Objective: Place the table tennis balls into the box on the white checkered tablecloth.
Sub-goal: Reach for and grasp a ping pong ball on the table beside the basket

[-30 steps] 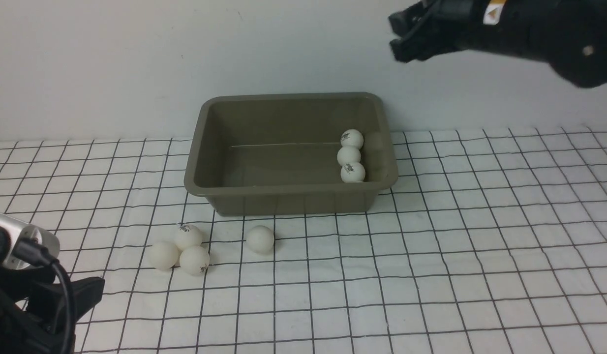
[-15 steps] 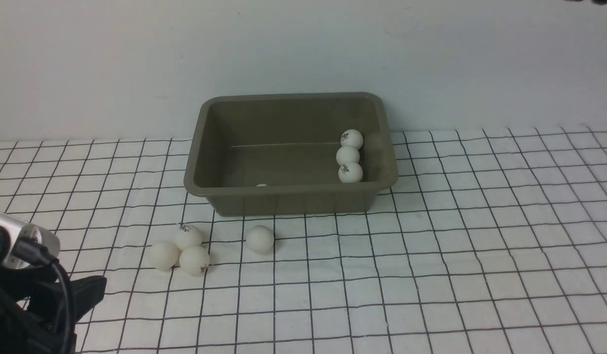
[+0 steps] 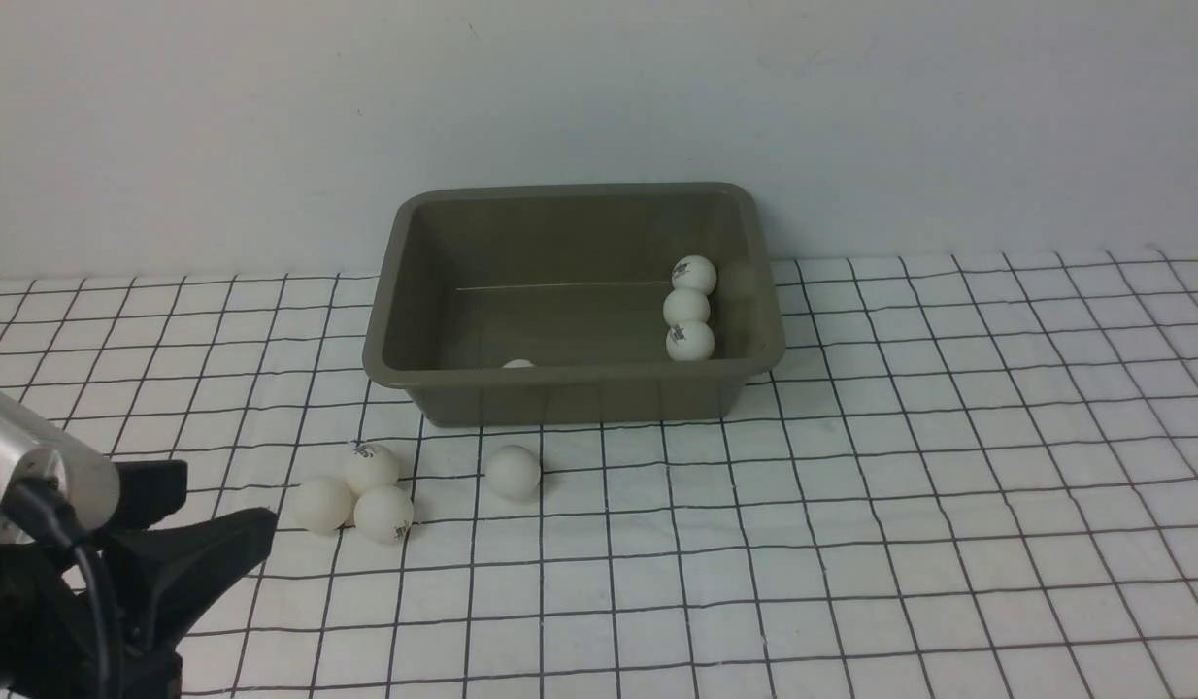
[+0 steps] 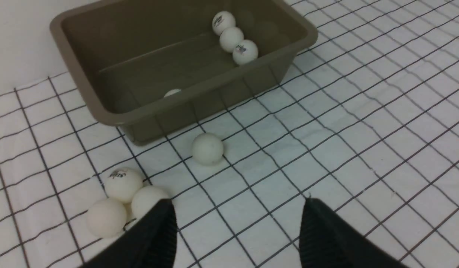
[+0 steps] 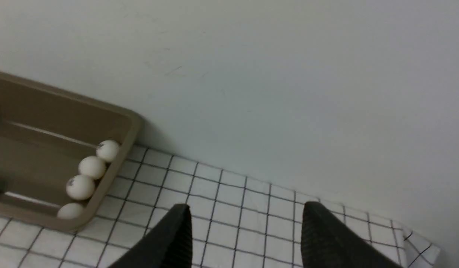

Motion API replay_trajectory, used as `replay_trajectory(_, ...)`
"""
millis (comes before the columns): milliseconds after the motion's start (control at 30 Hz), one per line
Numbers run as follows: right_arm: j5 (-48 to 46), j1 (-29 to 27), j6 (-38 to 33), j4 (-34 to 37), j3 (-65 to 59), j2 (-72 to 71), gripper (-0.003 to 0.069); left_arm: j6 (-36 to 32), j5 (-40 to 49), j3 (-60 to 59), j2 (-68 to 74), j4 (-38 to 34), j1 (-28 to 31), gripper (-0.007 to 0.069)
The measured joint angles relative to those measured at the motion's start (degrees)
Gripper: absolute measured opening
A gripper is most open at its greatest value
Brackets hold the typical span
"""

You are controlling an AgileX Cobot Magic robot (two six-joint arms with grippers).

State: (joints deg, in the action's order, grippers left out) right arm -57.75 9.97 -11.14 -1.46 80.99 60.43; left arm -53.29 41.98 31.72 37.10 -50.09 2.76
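The olive-grey box (image 3: 580, 400) stands on the white checkered tablecloth (image 3: 900, 466) by the back wall. Four table tennis balls (image 3: 689, 309) line its right inner wall. Another ball (image 3: 518, 364) peeps over the front rim. A cluster of three balls (image 3: 366, 490) and a single ball (image 3: 513, 472) lie on the cloth in front of the box. My left gripper (image 3: 216, 505) is open and empty, just left of the cluster; in the left wrist view (image 4: 238, 203) one finger overlaps the cluster (image 4: 121, 193). My right gripper (image 5: 244, 208) is open and empty, out of the front view.
A plain grey wall (image 3: 599, 97) rises right behind the box. The right wrist view shows the cloth's turned-up corner (image 5: 419, 245) at the wall and the box's right rim (image 5: 129, 130) with balls (image 5: 92, 166) along it.
The right arm has lifted out of the front view. A ball has appeared in the box near its front wall. My left gripper has moved forward toward the cluster of three balls.
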Motion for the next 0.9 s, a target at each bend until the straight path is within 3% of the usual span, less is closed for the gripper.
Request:
replay_trajectory(267, -10.16, 0.00, -11.42, 18.86, -0.48, -1.97, 0.0370, -4.62, 3.90, 0.00, 5.65, -7.28, 0.00, 0.0405)
replay_trajectory(400, -11.11, 0.00, -14.26, 22.49, -2.21, -1.97, 0.0370, -7.27, 4.23, 0.00, 10.22, -9.75, 0.00, 0.0405)
replay_trajectory(900, -8.92, 0.00, -17.05, 23.80, -7.97, -1.97, 0.0370, -10.08, -9.30, 5.28, 30.94, -10.41, 0.00, 0.0405)
